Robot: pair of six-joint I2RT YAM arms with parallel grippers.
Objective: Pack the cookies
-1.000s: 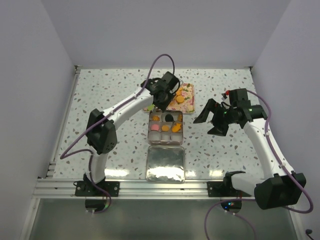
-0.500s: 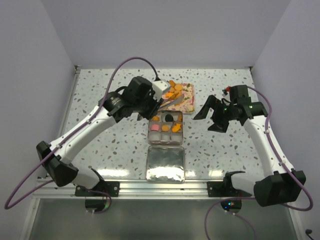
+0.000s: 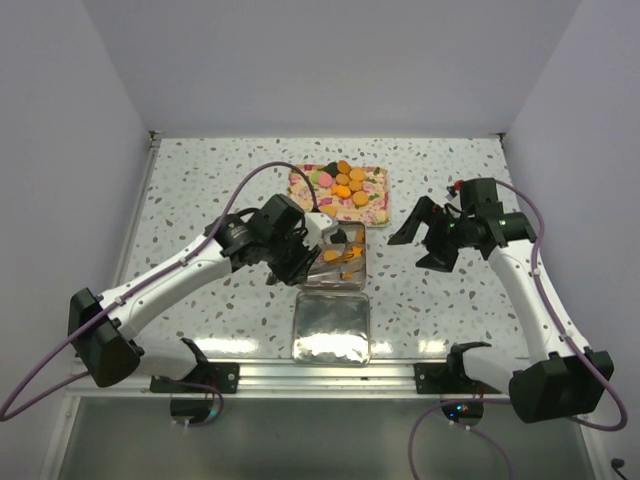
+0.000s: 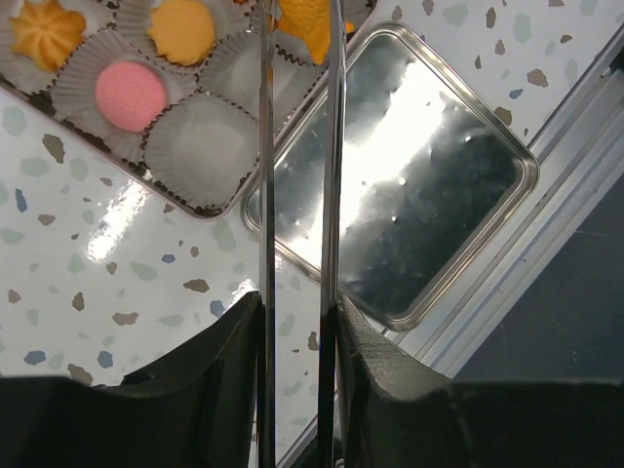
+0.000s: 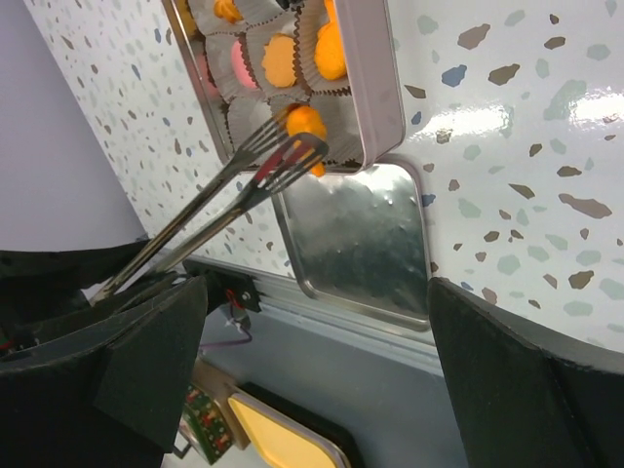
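The left gripper has its two dark fingers clenched on the handle end of a pair of long metal tongs, whose thin arms run side by side straight away from the wrist. At their far tips an orange cookie shows between the arms, over the near edge of the tin. Whether it is truly pinched or only framed by them cannot be told, since the tips run off the top of the left wrist view.

Beyond it, the tin holds fluted white paper cups. Some stand bare; others each carry one piece: a flat pink cookie, a smooth orange disc and a golden piped swirl.

The rest of the cookies are small round flat discs, mostly orange with a little pink and something dark. They lie clustered on the floral tray just past the tin's far side, well clear of the left fingers.

On the near side of the tin, just beside it, lies the shiny lid, hollow side up on the speckled table.

The right gripper hangs off to the right of the tin with its fingers spread wide, grasping nothing.
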